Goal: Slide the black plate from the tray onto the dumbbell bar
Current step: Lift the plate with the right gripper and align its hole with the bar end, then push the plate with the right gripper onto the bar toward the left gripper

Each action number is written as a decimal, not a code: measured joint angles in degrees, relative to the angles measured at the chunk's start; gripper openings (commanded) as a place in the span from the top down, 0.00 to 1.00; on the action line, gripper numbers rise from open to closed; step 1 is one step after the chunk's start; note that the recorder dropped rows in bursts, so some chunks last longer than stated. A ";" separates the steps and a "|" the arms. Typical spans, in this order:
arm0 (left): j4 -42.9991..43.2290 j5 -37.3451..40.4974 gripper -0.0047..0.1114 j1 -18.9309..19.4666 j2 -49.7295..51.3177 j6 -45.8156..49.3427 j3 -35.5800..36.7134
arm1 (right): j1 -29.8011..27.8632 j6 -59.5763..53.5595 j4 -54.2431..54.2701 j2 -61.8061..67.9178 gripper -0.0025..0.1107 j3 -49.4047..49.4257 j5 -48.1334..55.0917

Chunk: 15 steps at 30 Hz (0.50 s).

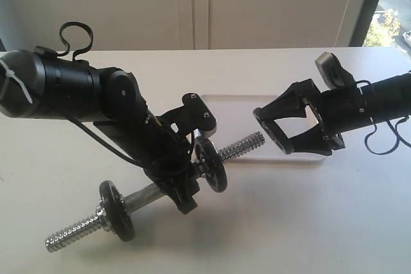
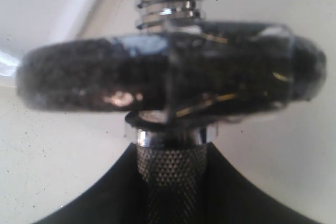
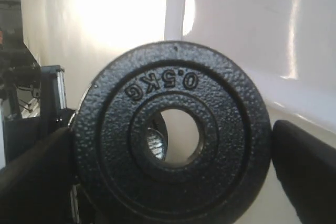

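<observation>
My right gripper [image 1: 275,133] is shut on the black plate [image 1: 270,126] and holds it upright, edge-on, just off the bar's right threaded end [image 1: 247,144]. In the right wrist view the plate [image 3: 220,145] fills the gap between the fingers [image 3: 304,166], and the bar's tip [image 3: 156,142] shows through its hole, off to one side. My left gripper [image 1: 174,187] is shut on the knurled middle of the dumbbell bar [image 2: 172,171], tilting it up to the right. Two more black discs [image 1: 210,165] [image 1: 117,211] sit on the bar. The white tray [image 1: 237,110] lies behind.
A white table [image 1: 321,222] carries everything, with a pale wall behind and a window at the far right [image 1: 392,17]. Loose cables loop off both arms [image 1: 77,33] [image 1: 385,139]. The bar's left threaded end [image 1: 67,235] reaches toward the table's front edge.
</observation>
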 measured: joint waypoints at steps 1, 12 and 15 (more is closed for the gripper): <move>0.00 0.00 0.96 0.00 0.00 0.00 0.00 | 0.00 -0.12 0.79 -0.14 0.98 0.27 0.00; -0.04 -0.59 0.96 0.00 0.00 -0.29 0.00 | 0.00 -2.21 5.49 -0.37 0.98 3.65 -0.34; -0.13 -0.83 0.96 0.00 0.00 -0.41 0.00 | 0.00 -2.52 6.03 -0.37 0.98 4.52 -0.43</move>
